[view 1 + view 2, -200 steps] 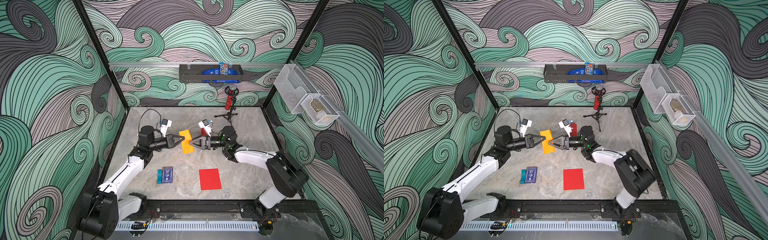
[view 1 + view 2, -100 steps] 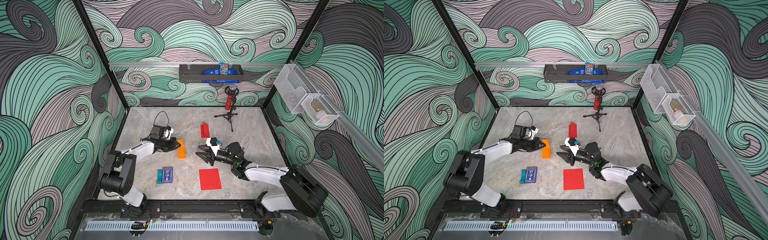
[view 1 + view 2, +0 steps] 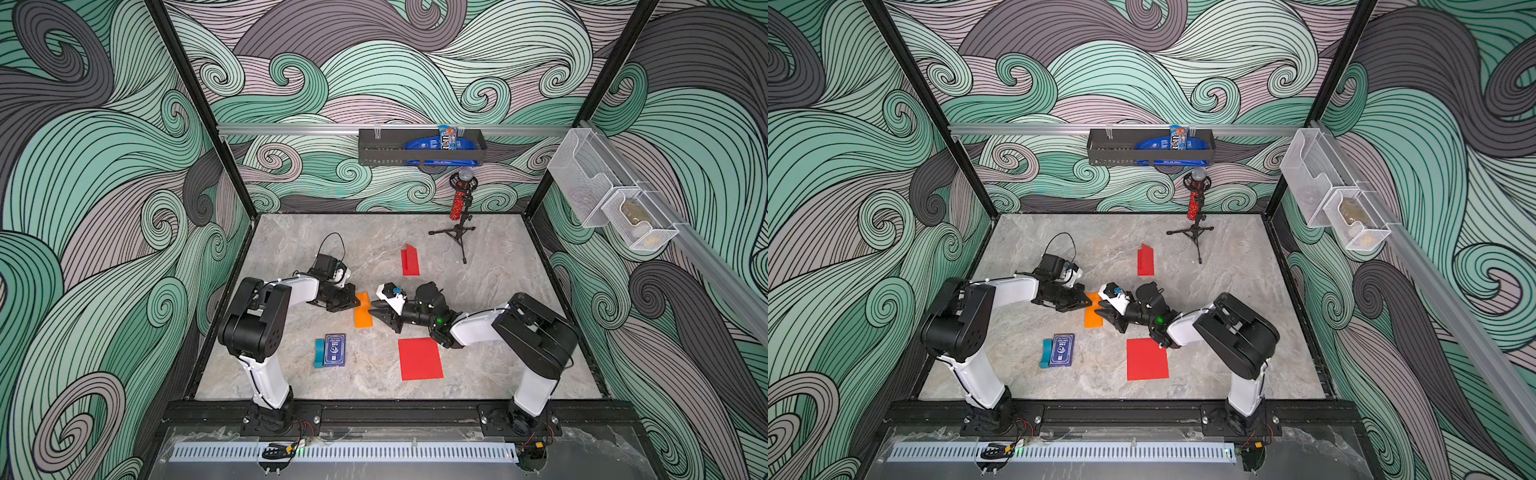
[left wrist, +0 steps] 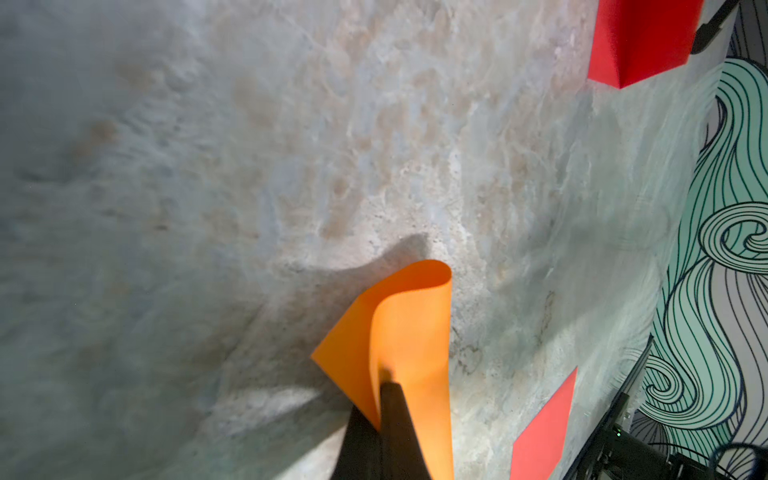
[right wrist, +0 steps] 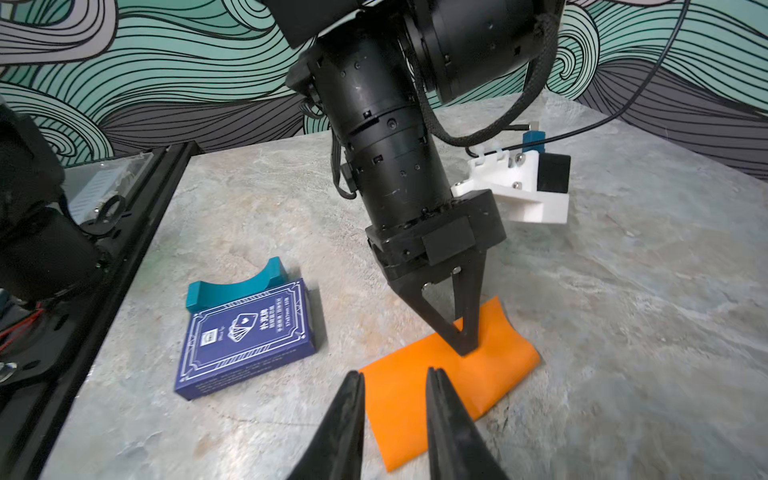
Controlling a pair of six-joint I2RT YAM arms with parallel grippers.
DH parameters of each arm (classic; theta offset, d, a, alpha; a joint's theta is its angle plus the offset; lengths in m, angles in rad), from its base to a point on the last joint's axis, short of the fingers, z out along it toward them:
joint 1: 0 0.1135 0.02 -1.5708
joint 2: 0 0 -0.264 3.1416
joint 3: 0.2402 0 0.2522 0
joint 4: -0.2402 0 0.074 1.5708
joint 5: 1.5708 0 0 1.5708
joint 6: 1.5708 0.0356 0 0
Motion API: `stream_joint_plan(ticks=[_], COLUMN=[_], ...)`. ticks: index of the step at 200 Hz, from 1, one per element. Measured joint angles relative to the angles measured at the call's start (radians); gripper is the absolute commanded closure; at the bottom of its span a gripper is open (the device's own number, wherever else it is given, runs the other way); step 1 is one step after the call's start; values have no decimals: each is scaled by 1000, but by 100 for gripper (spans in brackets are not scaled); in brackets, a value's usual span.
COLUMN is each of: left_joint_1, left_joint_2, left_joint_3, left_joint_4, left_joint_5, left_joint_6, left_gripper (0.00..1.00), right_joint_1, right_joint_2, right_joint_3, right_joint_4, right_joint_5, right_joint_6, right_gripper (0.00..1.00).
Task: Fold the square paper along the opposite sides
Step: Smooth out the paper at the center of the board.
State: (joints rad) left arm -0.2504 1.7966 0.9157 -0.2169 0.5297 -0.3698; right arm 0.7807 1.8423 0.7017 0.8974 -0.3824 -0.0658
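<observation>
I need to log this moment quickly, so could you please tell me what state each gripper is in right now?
Left gripper: closed, pinching the orange paper.
Right gripper: open, holding nothing.

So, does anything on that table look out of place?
The orange paper, pinched by the left gripper, bulges in a loose loop instead of lying creased. The far red paper sits half-open, one flap sticking up.

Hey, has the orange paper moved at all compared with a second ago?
Yes. The orange paper has shifted toward the near edge, ending closer to the blue card box, which has stayed where it was.
</observation>
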Motion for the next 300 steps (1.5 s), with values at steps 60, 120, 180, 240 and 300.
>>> stream_joint_plan(ticks=[60, 120, 180, 240, 300], left_joint_1=[0, 0, 0, 0, -13], left_joint_2=[2, 2, 6, 6, -5], left_joint_3=[5, 6, 13, 13, 0], left_joint_4=[-7, -8, -16, -17, -15], left_joint_5=[-3, -5, -3, -4, -6], left_joint_6=[3, 3, 3, 2, 1], left_gripper=[100, 100, 100, 100, 100], right_joint_1=[0, 3, 45, 82, 18], right_joint_2=[188, 246, 203, 112, 24], right_joint_3=[149, 154, 82, -13, -61], right_joint_4=[-95, -143, -117, -154, -204], right_joint_5=[39, 64, 128, 162, 102], right_joint_6=[-3, -32, -64, -77, -30], right_gripper=[100, 100, 100, 100, 100])
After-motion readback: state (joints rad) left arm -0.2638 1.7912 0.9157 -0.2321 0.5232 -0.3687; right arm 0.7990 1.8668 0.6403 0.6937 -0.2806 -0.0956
